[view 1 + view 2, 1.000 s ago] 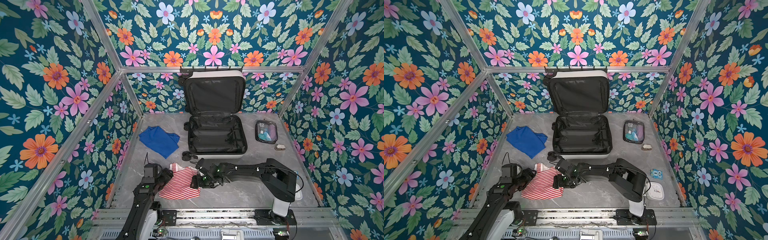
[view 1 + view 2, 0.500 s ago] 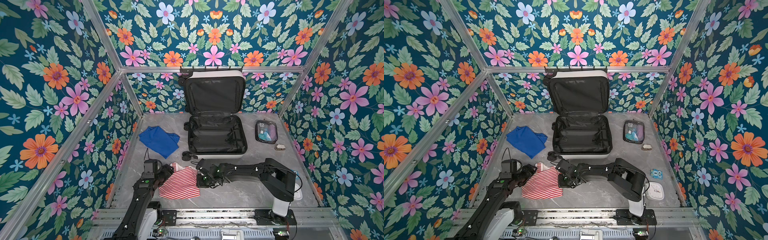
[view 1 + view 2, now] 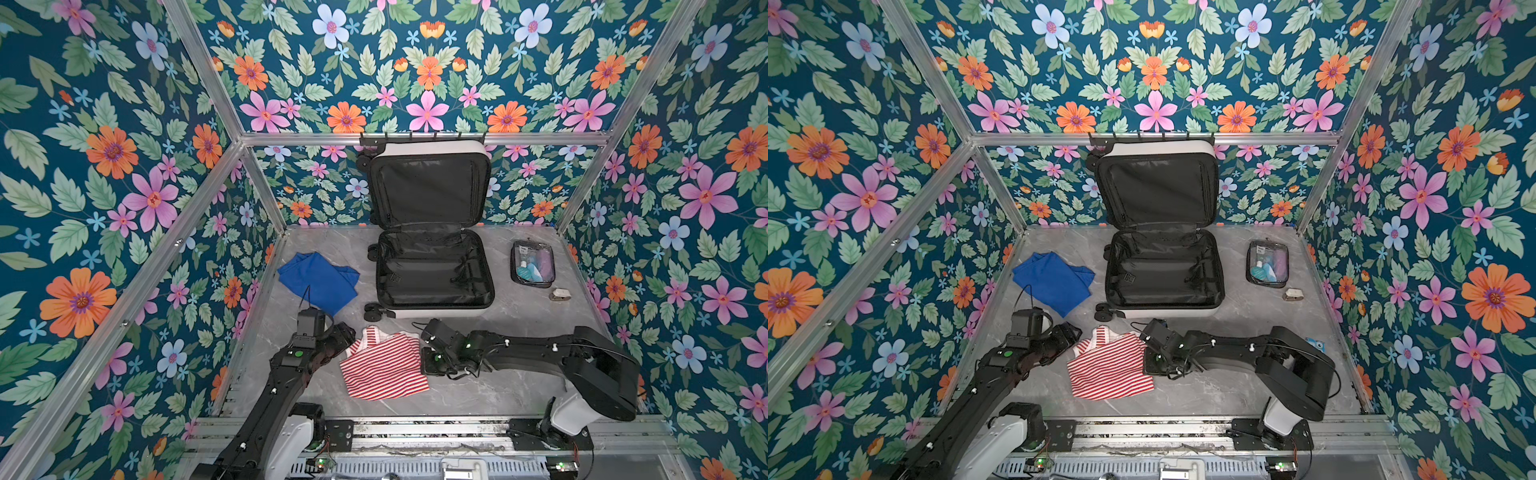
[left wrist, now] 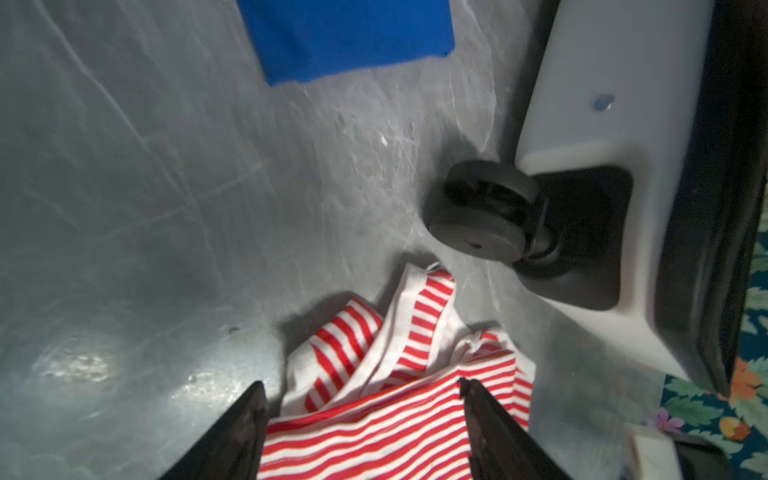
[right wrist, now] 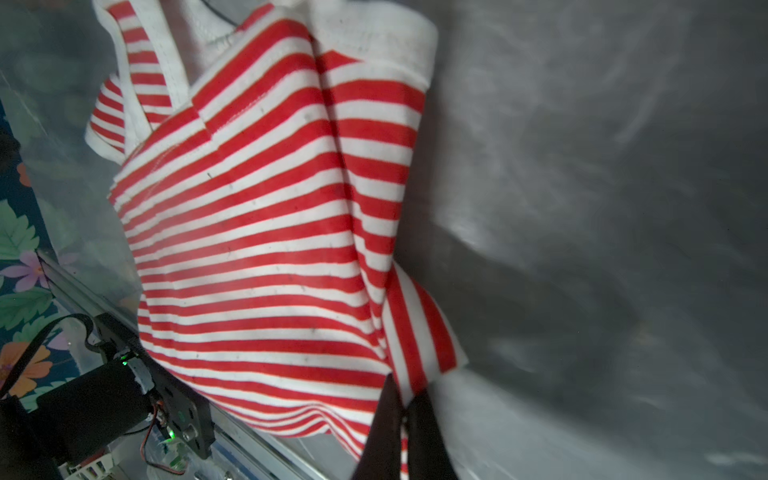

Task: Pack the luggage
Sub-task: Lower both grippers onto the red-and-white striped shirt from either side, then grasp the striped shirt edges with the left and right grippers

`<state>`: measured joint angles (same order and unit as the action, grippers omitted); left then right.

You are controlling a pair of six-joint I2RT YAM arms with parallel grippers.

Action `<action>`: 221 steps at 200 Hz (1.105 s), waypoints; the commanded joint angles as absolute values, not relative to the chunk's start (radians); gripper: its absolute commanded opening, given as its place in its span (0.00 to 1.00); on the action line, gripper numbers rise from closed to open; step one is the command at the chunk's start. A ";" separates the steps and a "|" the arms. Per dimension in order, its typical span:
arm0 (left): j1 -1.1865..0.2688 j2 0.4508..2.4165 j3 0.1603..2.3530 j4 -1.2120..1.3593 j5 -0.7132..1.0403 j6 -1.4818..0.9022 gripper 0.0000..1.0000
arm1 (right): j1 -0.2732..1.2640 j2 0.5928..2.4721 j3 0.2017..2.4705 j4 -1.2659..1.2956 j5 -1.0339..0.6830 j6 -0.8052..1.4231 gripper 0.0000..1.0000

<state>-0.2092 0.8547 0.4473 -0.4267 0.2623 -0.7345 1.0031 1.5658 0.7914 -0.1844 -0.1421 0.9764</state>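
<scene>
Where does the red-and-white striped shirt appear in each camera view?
In a top view: striped shirt on the table's near part, between the two arms.
In a top view: same place.
Left wrist: seen inside the open left gripper, near the luggage wheel.
Right wrist: fills much of the picture; right gripper shut on its corner.
Shared landmark: the grey marble table.

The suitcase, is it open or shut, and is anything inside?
Open and empty. The suitcase lies flat with its lid standing upright behind it, and only black lining shows inside.
</scene>
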 commanded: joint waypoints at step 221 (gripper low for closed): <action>-0.615 1.150 0.266 -0.002 0.187 -0.929 0.72 | 0.904 1.497 0.711 -0.218 -0.109 0.985 0.62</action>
